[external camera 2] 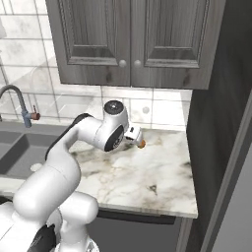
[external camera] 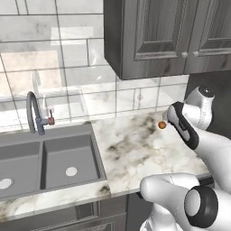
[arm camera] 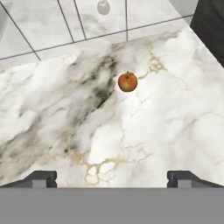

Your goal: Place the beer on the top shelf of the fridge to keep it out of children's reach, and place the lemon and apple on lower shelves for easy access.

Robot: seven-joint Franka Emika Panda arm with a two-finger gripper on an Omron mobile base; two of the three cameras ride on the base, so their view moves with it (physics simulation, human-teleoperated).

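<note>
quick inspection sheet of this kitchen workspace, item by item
surface: white marble counter with grey veins, bare around the fruit
job's things: small round reddish-orange apple sits alone on the counter near the tiled wall; beer, lemon and fridge shelves nothing seen
clutter: nothing seen
grippers: two-finger gripper open, holding nothing, hanging above the counter short of the apple
cables: nothing seen
surroundings: grey double sink with curved dark faucet left of the counter, dark wood-panelled cabinets overhead, pale tiled wall behind
</note>
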